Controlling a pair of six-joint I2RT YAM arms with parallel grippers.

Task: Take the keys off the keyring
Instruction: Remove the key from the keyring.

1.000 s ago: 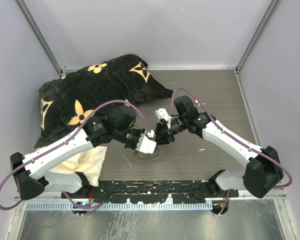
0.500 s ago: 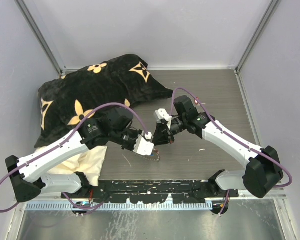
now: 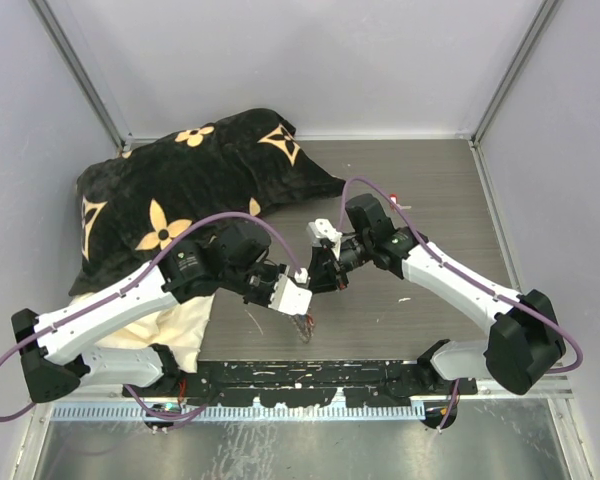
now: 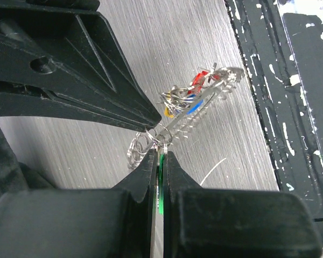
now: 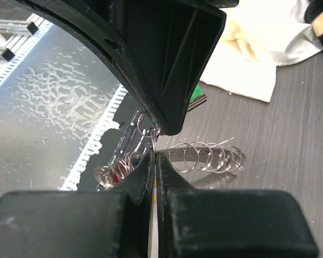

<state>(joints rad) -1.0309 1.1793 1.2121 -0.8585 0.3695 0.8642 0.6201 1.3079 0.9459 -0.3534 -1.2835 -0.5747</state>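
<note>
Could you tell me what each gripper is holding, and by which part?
The left gripper pinches a green-headed key by its head. The right gripper is shut on thin wire of the keyring; which loop cannot be told.

keyring (image 4: 207,102): silvery wire coil, tilted edge-on | keys (image 4: 201,80): red, blue, yellow heads, bunched on coil
</note>
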